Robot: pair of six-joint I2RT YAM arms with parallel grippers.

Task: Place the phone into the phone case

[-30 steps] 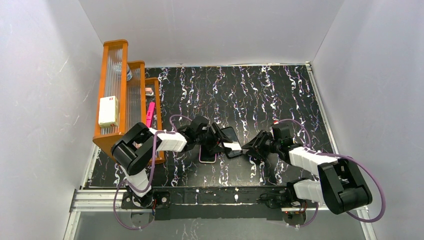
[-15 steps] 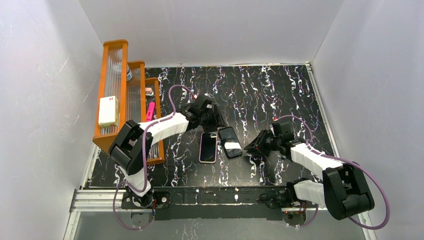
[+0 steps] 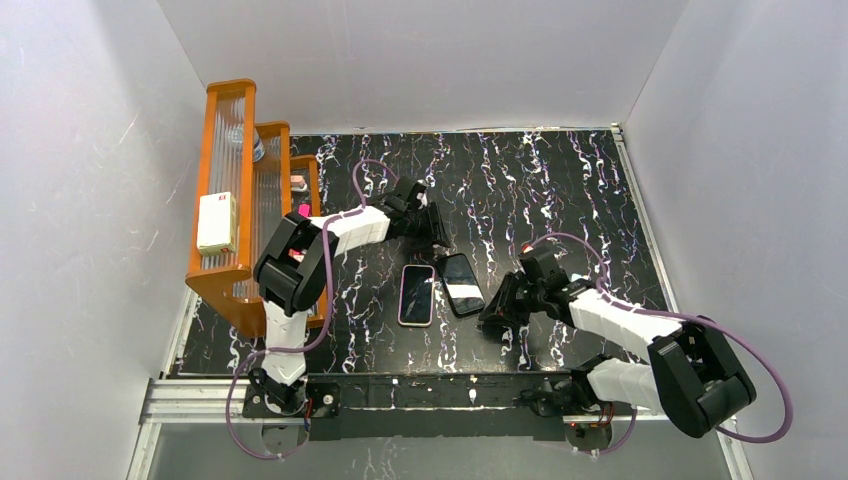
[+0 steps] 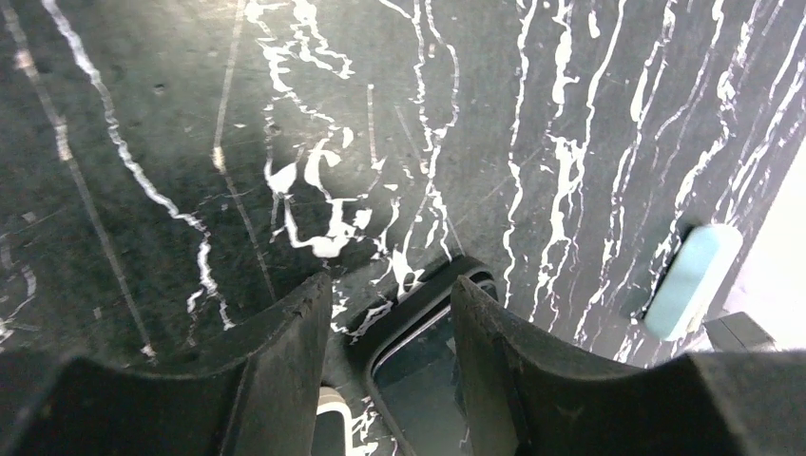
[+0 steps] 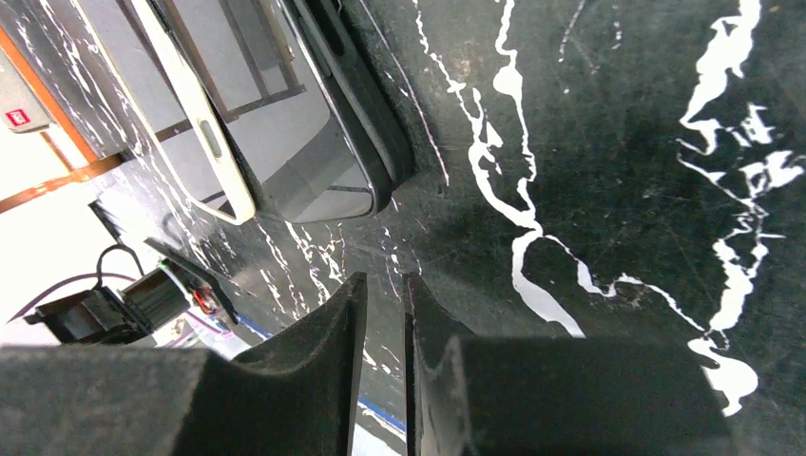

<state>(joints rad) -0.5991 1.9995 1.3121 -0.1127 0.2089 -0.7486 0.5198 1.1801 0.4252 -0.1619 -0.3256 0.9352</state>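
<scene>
Nothing is readable; the red mark [image 5: 16,118] may be a label, too blurred.

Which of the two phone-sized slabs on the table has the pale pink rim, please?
The left one in the top view, a phone; the phone beside it is black-edged, tilted and nearer the right gripper.

Left arm [image 3: 345,228]: upper link upright from the base, elbow bent high, white forearm stretched forward and to the right.
Left gripper [image 3: 433,226]: at full reach, tipped downward, pointing right.
Left jaws: parted, a clear gap between the two dark fingers [image 4: 285,351], nothing gripped.
Right arm [image 3: 620,322]: folded low, white forearm angled forward and to the left.
Right gripper [image 3: 494,314]: held low, nose aimed left.
Right jaws: drawn almost together, only a thin slit between the fingers [image 5: 314,351], nothing between them.
</scene>
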